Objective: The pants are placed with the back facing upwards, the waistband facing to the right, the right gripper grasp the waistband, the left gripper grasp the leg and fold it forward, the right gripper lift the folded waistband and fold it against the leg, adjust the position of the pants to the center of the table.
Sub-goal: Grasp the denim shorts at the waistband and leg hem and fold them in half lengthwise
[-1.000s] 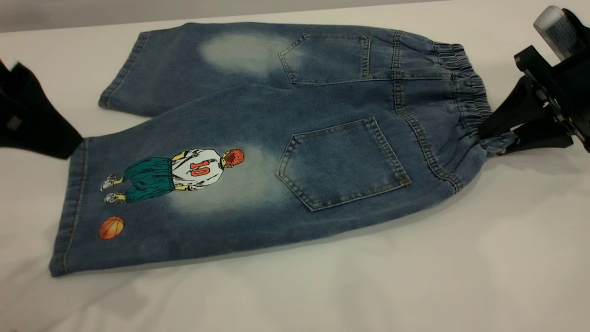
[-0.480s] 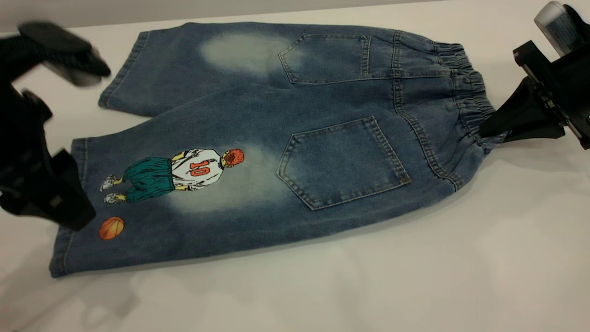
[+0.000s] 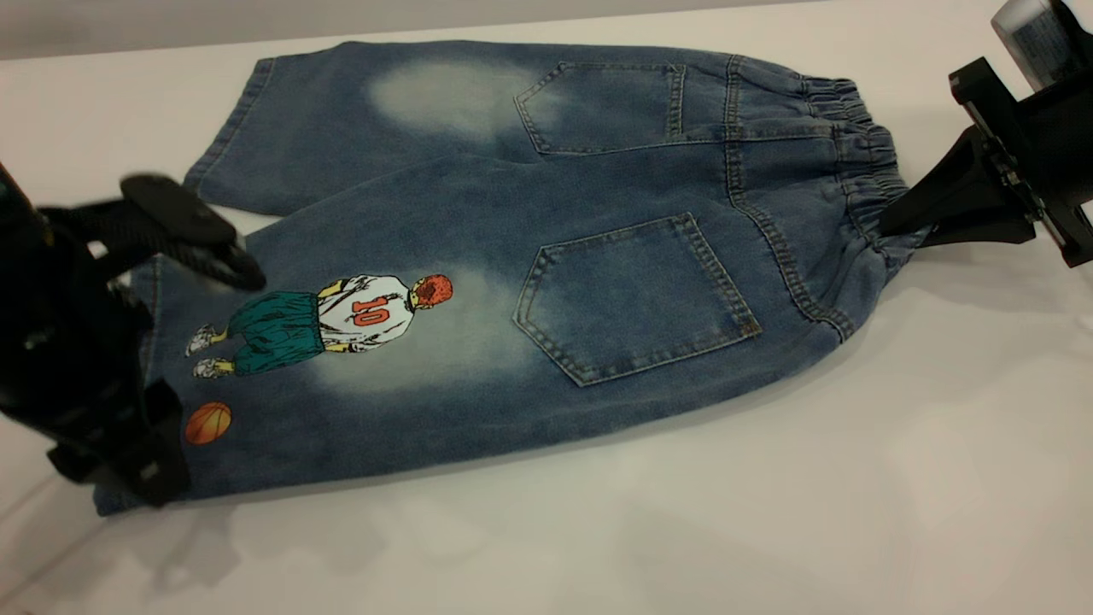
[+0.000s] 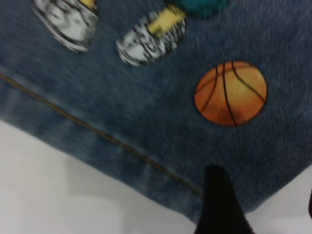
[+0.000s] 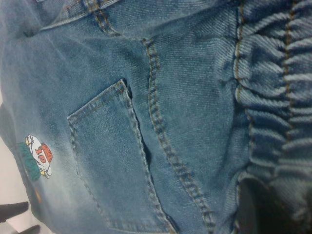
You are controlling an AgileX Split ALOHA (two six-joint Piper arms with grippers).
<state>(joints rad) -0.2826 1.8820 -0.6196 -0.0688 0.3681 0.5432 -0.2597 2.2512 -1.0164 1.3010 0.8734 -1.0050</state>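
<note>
The blue denim pants point(image 3: 546, 213) lie flat on the white table point(image 3: 768, 512), back pockets up. Their gathered waistband point(image 3: 862, 179) points right. My right gripper point(image 3: 892, 231) is shut on the waistband's near corner, which is pulled slightly up and outward; in the right wrist view the ruffled waistband point(image 5: 278, 97) bunches over a dark finger point(image 5: 263, 209). My left gripper point(image 3: 184, 367) is open at the hem of the printed leg point(image 3: 359, 376), both fingers at the near corner. In the left wrist view a finger point(image 4: 219, 204) rests by the hem below the orange ball print point(image 4: 230, 92).
The plain leg point(image 3: 341, 120) lies flat behind the printed one, overlapping it a little. Bare table surrounds the pants, widest in front and to the front right. The table's back edge point(image 3: 128, 51) runs just behind the plain leg.
My left gripper has swung in from beyond the hem and come down open at the printed leg's end. My right gripper has drawn the waistband corner slightly up and back.
</note>
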